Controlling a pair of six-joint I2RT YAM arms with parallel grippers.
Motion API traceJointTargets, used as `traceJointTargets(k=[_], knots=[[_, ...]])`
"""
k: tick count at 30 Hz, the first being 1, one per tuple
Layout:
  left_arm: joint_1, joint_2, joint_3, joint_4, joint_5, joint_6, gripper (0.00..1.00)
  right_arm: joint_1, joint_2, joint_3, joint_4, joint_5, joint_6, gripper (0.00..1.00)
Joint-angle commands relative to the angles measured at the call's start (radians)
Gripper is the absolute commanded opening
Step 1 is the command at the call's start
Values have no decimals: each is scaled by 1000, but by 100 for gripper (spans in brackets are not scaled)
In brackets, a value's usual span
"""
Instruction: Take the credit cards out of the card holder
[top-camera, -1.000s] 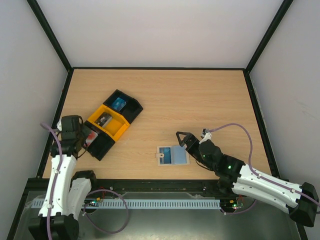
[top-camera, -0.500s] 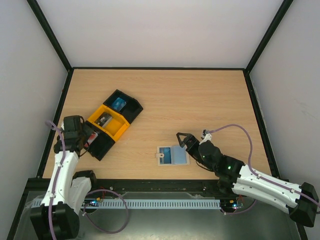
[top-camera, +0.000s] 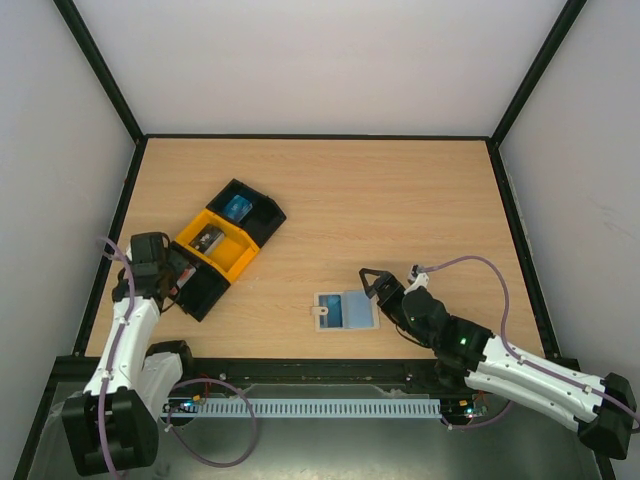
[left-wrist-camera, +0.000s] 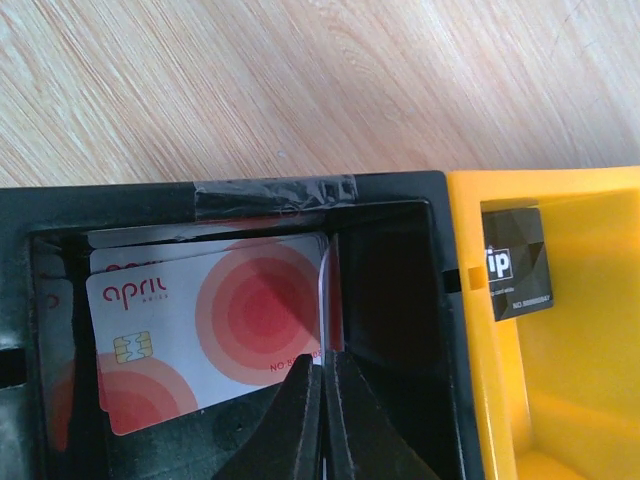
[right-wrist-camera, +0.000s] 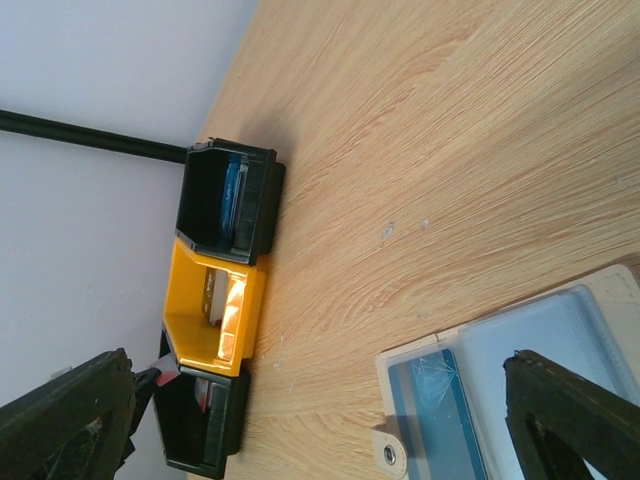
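Light wood-grain table (top-camera: 400, 200), black-framed, fills the centre of the top view. In the left-centre part of that frame, a row of three open bins lies on it, running diagonally from upper right to lower left with the bins touching end to end: a far black bin (top-camera: 268, 222), a yellow bin (top-camera: 236, 262) in the middle and a near black bin (top-camera: 205, 302). At lower centre, well apart from the bins, the pale blue card holder (top-camera: 347, 310) lies flat on the wood with its tan tab (top-camera: 321, 313) at its left end.
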Motion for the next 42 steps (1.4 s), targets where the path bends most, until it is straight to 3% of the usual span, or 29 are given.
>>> traceJointTargets(k=[1, 6, 16, 26, 29, 32, 36, 42], knots=[[5, 24, -13, 15, -17, -3, 3, -4, -15, 12, -40, 55, -3, 98], [6, 53, -7, 0, -57, -24, 13, -5, -14, 13, -39, 57, -1, 98], [6, 37, 13, -33, -136, -54, 17, -5, -13, 8, -46, 60, 3, 98], [5, -10, 51, -63, -206, -81, 43, -5, -16, 6, -56, 55, 7, 98], [6, -26, 62, -49, -172, -62, 53, -4, -18, 2, -53, 52, 7, 98], [5, -45, 66, -29, -121, -39, 71, -5, -16, -10, -26, 32, -17, 98], [6, -68, 77, -11, -12, -16, 95, -5, 3, 9, -18, -3, -186, 98], [4, -122, 85, 11, 206, 91, 95, -5, 76, 65, -101, -20, -276, 98]])
